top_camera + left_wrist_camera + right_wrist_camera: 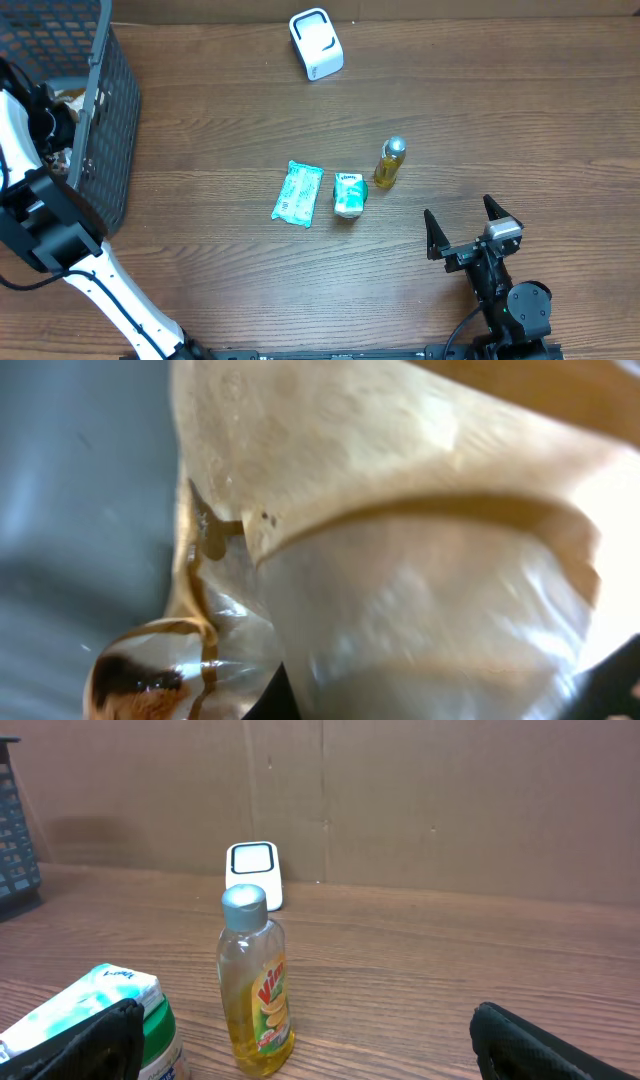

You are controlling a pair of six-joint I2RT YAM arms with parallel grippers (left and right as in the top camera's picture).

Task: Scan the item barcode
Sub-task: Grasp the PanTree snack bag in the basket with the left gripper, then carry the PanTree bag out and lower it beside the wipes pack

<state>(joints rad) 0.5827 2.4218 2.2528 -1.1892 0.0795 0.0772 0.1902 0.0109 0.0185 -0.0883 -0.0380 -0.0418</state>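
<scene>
1. Three goods sit mid-table: a teal sachet [298,194] lying flat, a green-and-white pack [349,195] just beside it, and a yellow bottle [389,163] with a silver cap standing upright near the pack. Seen from the right wrist, the bottle and the pack stand between the right arm and the white scanner [316,43], which sits at the table's far edge.
2. The right gripper [459,210] hovers near the front edge, jaws spread wide and holding nothing, apart from the three goods.
3. The table [200,120] is brown wood-grain board. A brown cardboard wall [450,800] closes off the back.
4. A dark mesh basket [110,110] stands at the far left corner, with the left arm [40,215] reaching down over its rim.
5. The left gripper [58,128] is low inside the basket, largely hidden by its own arm, with its jaws closed.
6. A crinkled packet [400,560] of clear and tan film fills the left wrist view, blurred by closeness. It lies in the basket, well apart from the scanner. Whether the jaws have it pinched cannot be told.
</scene>
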